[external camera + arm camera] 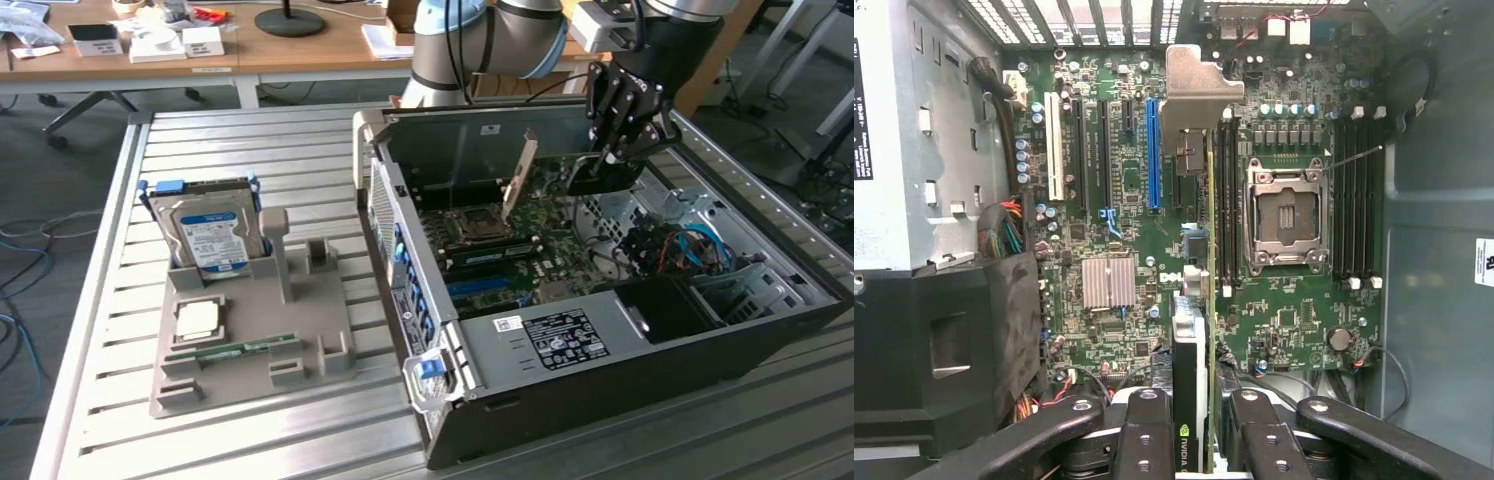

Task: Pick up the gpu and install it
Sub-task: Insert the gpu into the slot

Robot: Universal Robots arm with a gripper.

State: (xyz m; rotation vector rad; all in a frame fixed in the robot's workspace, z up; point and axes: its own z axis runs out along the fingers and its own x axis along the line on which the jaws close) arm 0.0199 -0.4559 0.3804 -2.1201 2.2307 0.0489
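Gripper (1199, 425) w/ gpu (1190, 370) edge-down in open case (574, 400).

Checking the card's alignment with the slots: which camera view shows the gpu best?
The wrist view: the gpu runs edge-on from between the fingers, over the motherboard. The exterior view shows the gpu as a dark shape in the gripper.

NVIDIA, beside a green mark, is printed on the gpu (1189, 350), clasped right inside the gripper (1196, 405). Well away from the gripper, the hard drive's blue-white label (214, 243) and the case sticker (567, 338) carry print too small to read.
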